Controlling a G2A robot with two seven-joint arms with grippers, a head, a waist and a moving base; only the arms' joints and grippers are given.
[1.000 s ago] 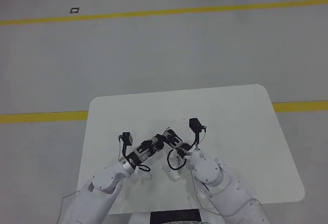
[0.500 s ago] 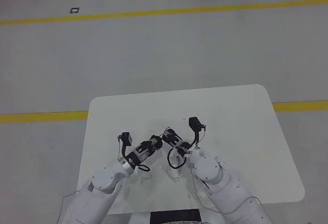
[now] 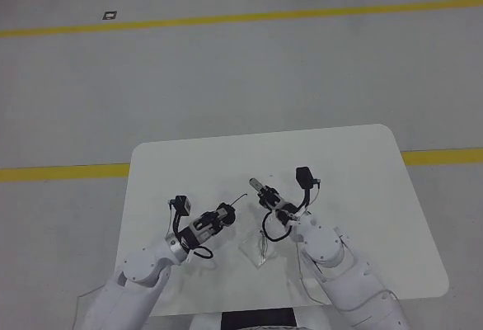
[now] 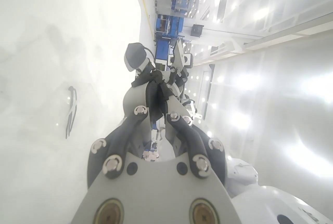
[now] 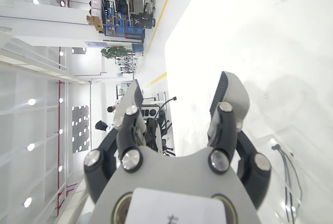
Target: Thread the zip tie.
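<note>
Table (image 3: 373, 165) beneath; left gripper (image 3: 226, 212) pinches zip tie (image 3: 240, 198); right gripper (image 5: 179, 87) gapes.

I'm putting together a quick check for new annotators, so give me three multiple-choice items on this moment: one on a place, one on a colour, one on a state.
1. Where does the clear packet lie?
A) on the table, between the arms
B) on a chair
C) on the floor

2. What colour is the zip tie in the left gripper?
A) white
B) black
C) yellow

3. How is the right gripper?
A) shut on a tie
B) shut, empty
C) open, empty

Answers:
1 A: the top view shows it flat on the table between the arms.
2 B: a black strip sits between the shut fingers.
3 C: its fingers stand apart with nothing between them.
</note>
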